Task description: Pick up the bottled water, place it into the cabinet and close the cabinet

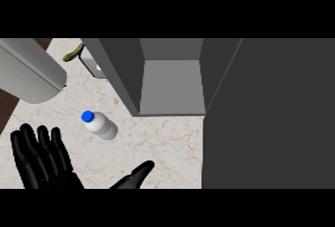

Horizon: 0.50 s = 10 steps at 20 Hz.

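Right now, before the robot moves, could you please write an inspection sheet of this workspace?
Surface: beige marbled counter.
Job's things: bottled water, white with blue cap, on the counter, touched by no hand; cabinet open, nothing seen inside; cabinet door swung out at the right.
Clutter: large grey rounded object and green item, upper left.
Hands: left hand open, fingers up, resting lower left; right hand not in view.
Cables: nothing seen.
Surroundings: dark brown strip past the counter's left edge.
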Tool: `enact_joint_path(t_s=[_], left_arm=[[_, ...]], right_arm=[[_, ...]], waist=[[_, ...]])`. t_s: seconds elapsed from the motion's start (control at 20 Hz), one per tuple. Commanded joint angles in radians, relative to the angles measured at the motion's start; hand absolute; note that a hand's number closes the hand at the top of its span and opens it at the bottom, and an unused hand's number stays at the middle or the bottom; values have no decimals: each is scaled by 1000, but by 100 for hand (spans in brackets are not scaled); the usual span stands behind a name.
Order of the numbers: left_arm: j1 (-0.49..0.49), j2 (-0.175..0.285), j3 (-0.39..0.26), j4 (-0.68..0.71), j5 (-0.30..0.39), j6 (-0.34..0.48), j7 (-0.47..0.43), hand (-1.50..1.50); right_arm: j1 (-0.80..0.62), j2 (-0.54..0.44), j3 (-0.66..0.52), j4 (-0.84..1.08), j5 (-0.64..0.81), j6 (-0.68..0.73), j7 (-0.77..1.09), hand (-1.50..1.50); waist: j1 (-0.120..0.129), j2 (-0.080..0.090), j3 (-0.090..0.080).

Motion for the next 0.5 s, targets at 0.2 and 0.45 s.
enact_joint_path(t_s=[0.2,0.45], left_arm=[[-50,-1,92,81,93,77,10,-150],[-33,36,127,120,275,100,-85,-150]], right_arm=[[165,-33,-80,-156,-121,88,-49,-150],[202,-18,-31,-223,-111,64,5,-150]], waist=[[-12,1,0],[-7,3,-4]])
